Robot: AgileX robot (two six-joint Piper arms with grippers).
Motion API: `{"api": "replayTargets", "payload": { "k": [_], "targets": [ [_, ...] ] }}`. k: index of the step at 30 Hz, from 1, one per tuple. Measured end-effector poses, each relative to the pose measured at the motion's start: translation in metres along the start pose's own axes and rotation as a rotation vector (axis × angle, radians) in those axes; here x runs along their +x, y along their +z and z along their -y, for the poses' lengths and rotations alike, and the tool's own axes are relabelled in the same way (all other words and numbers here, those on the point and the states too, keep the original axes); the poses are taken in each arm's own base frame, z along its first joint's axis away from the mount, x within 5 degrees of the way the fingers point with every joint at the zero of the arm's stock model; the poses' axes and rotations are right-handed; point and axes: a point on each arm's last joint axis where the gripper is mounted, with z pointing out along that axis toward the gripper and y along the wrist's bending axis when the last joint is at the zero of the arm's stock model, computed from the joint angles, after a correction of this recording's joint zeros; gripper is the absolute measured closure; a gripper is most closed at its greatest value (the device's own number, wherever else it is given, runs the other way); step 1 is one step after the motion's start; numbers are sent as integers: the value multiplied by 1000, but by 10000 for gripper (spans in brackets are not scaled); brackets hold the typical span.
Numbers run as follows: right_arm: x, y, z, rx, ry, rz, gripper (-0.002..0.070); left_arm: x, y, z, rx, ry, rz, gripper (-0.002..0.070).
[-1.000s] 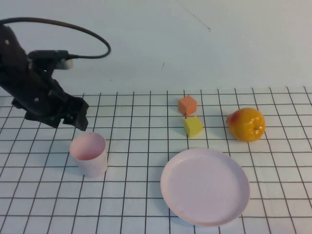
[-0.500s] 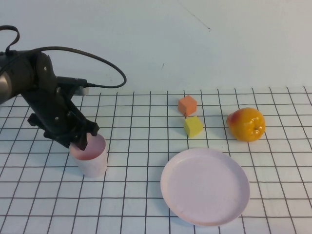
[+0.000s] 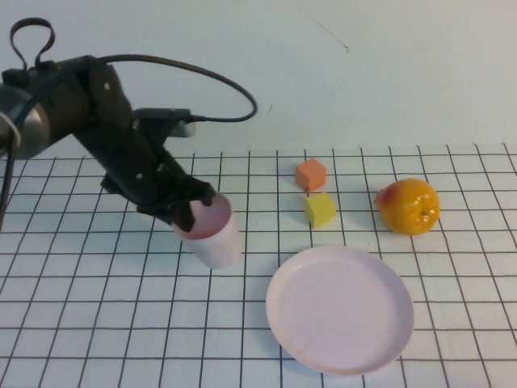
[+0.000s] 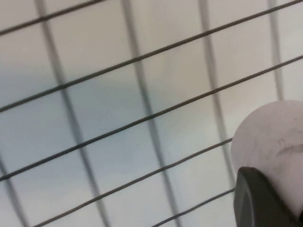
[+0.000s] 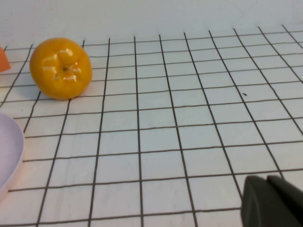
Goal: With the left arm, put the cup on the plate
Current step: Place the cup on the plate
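The pale pink cup [image 3: 213,238] is held at its rim by my left gripper [image 3: 192,213], which is shut on it. The cup tilts slightly and sits left of the pale pink plate [image 3: 339,309], apart from it. In the left wrist view the cup [image 4: 272,137] shows beside one black finger [image 4: 258,201] over the grid. My right gripper [image 5: 266,184] is shut and empty, low over the grid at the table's right side; it does not show in the high view.
An orange cube [image 3: 310,174] and a yellow cube [image 3: 320,209] lie behind the plate. An orange fruit [image 3: 409,206] sits at the back right, also in the right wrist view [image 5: 60,68]. The plate's edge [image 5: 10,151] shows there too.
My left gripper came down onto the cup's rim, closed on it, and carried the cup to the right, toward the plate. Nothing else moved.
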Motion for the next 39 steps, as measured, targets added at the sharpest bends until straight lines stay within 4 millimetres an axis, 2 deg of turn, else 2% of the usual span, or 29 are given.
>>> {"api": "replayTargets", "payload": {
  "k": [3, 6, 10, 12, 18, 22, 24, 28, 30, 32, 34, 36, 39],
  "targets": [
    [0, 0, 0, 0, 0, 0, 678, -3, -5, 46, 61, 97, 27, 666],
    [0, 0, 0, 0, 0, 0, 678, 1, 2, 90, 88, 210, 35, 666],
    [0, 0, 0, 0, 0, 0, 678, 12, 23, 137, 84, 348, 21, 666],
    [0, 0, 0, 0, 0, 0, 678, 16, 33, 152, 82, 390, 10, 666],
    [0, 0, 0, 0, 0, 0, 678, 18, 64, 160, 42, 391, -3, 666],
    [0, 0, 0, 0, 0, 0, 678, 15, 67, 160, 20, 363, 26, 643],
    [0, 0, 0, 0, 0, 0, 678, 13, 69, 159, 9, 366, 38, 580],
    [0, 0, 0, 0, 0, 0, 678, 12, 71, 159, 1, 358, 41, 351],
    [0, 0, 0, 0, 0, 0, 678, 8, 66, 162, 13, 354, 58, 248],
    [0, 0, 0, 0, 0, 0, 678, 2, 57, 167, 29, 351, 77, 205],
    [0, 0, 0, 0, 0, 0, 678, -5, 46, 172, 45, 346, 99, 197],
    [0, 0, 0, 0, 0, 0, 678, -13, 31, 178, 56, 357, 133, 221],
    [0, 0, 0, 0, 0, 0, 678, -27, 7, 183, 24, 399, 211, 322]
  ]
}}
